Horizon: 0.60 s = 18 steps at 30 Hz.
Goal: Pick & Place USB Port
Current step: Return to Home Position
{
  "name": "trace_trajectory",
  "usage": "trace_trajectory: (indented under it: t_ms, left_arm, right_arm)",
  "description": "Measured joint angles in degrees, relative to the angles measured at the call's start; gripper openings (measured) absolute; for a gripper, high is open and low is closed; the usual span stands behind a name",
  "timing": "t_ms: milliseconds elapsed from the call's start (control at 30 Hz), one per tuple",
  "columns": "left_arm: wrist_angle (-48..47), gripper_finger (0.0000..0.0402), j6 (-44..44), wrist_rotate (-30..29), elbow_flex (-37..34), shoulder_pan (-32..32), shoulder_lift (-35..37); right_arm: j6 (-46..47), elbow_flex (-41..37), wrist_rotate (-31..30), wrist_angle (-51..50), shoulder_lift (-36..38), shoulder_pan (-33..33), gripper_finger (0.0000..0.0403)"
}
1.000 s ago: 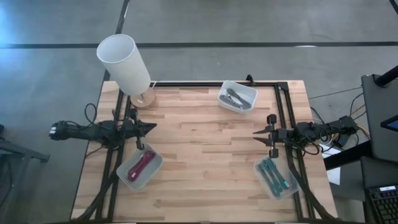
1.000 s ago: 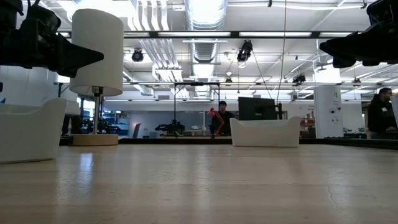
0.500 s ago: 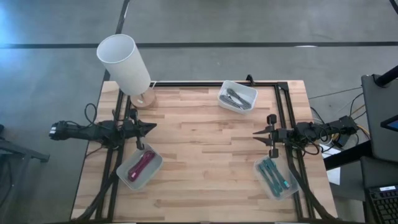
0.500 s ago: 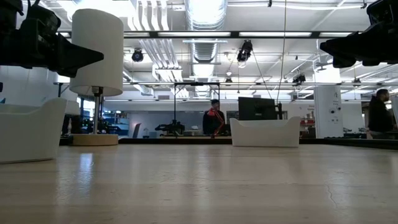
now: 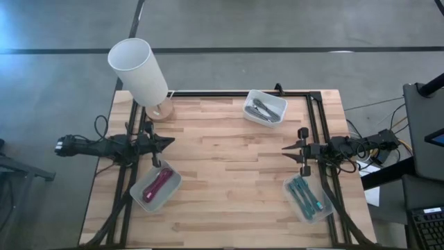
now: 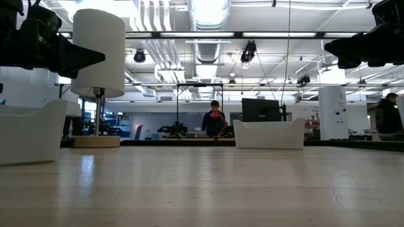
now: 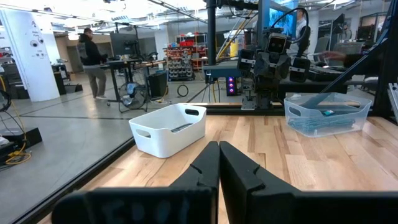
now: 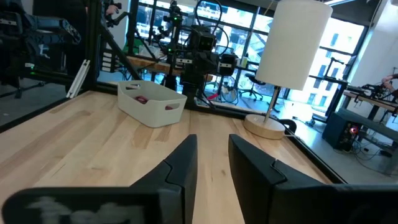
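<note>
Blue cables (image 5: 304, 194) are laid in the transparent bin (image 5: 323, 212), the red cable (image 5: 158, 185) in a white bin (image 5: 175, 182); the left gripper (image 5: 171, 142) is closed on nothing, the right gripper (image 5: 285, 148) slightly parted and empty; homing is judged complete, no further move being called for

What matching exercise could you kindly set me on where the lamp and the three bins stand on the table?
Things: 1 lamp; 2 bin of red cables; 3 bin of blue cables; 4 bin of grey cables.
Places: A beside the right end effector; B table corner on the robot's left; C lamp's table edge, toward the robot's right; D beside the left end effector.
Pairs: 1-B; 2-D; 3-A; 4-C.
</note>
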State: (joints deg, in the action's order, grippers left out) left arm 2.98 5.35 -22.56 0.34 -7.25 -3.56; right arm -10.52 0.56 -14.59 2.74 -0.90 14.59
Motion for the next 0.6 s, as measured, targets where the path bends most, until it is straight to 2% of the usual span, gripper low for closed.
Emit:
trace_trajectory:
  t_ms: [600]
  left_arm:
    - [0.0,0.0012,0.0,0.0,0.0,0.0,0.0]
  right_arm:
    - [0.0,0.0,0.0,0.0,0.0,0.0,0.0071]
